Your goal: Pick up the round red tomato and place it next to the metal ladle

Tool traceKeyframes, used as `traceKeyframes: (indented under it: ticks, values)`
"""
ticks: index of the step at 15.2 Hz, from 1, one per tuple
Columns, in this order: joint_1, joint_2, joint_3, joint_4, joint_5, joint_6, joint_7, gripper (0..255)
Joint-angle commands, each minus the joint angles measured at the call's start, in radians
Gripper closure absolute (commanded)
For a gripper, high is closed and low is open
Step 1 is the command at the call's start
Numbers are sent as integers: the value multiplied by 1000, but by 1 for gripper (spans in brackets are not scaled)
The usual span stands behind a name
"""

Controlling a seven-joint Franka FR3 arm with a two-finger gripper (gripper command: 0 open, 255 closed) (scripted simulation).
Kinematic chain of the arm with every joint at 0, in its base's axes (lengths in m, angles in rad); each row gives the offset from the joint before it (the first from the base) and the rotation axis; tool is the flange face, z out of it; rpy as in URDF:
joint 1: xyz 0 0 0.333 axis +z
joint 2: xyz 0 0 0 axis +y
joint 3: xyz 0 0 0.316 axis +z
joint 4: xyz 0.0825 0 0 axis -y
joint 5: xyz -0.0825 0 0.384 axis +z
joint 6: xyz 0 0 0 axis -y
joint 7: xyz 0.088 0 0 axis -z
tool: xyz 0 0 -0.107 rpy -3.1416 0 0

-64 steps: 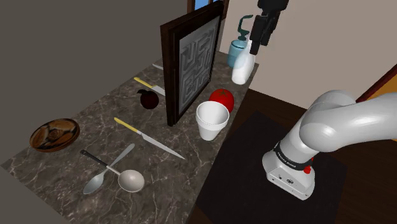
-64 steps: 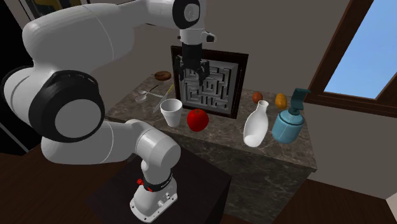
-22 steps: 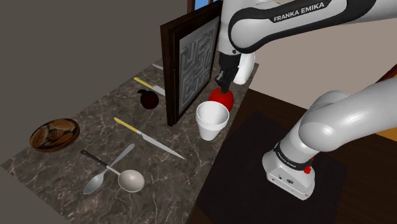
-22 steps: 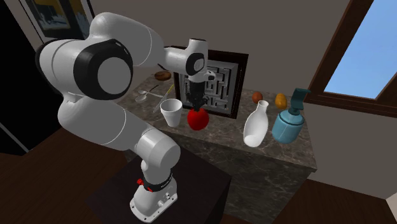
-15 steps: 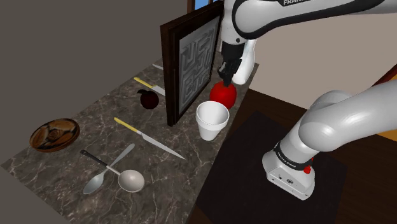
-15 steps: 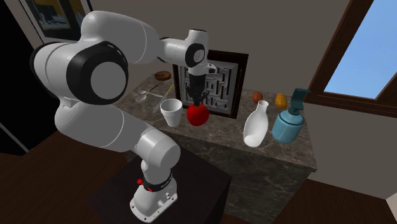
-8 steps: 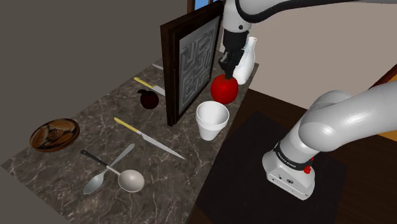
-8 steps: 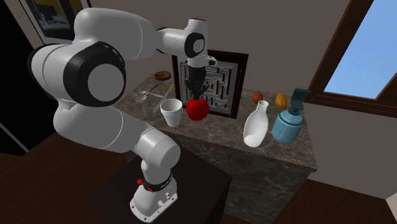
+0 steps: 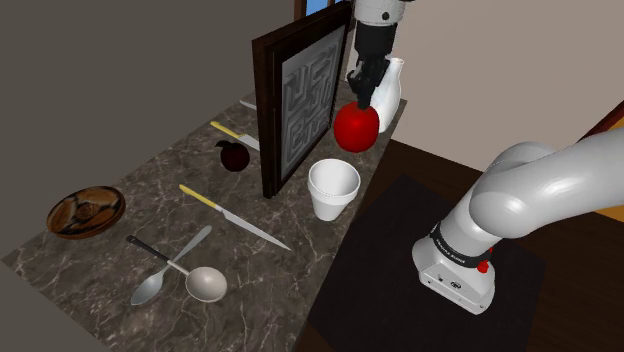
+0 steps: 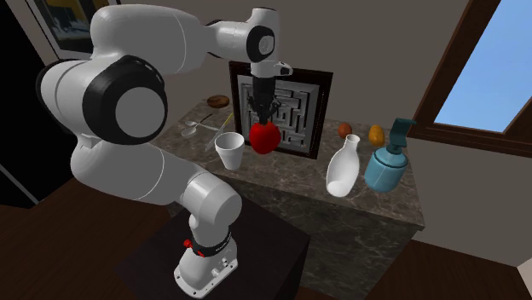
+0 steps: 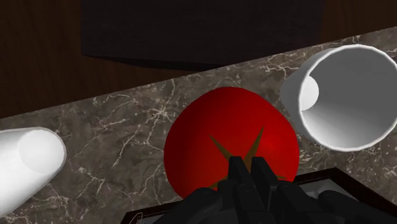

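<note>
Higher than half a second before, I see arm [image 9: 520, 190] over marble counter [image 9: 270, 285] | framed maze [image 9: 300, 100] behind | white cup [image 9: 333, 188] just beside | tomato [image 9: 356, 127] in air, well apart from ladle [image 9: 195, 277] | gripper [image 9: 359, 99] pinching tomato top.

In the shoulder view the arm [image 9: 520, 190] had its middle links cut off beyond the top edge, and the red tomato [image 9: 356, 127] covered part of the white vase [image 9: 388, 95]. In the wrist view the jaws hid the tomato's near side, and picture edges cut the white cup [image 11: 347, 95] and the vase. Left of centre in the second exterior view, the utensils [image 10: 198, 128] on the worktop [image 10: 298, 183] were too small to tell apart.
</note>
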Motion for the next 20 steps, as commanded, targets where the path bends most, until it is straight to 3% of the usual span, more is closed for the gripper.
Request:
traceKeyframes:
  ticks: [1, 13, 20]
  values:
    - [0, -1, -1, 26, -1, -28, 0, 255]
    - [-5, 18, -8, 202, -8, -184, -1, 255]
    - [55, -28, 122, 188, 88, -208, 163, 255]
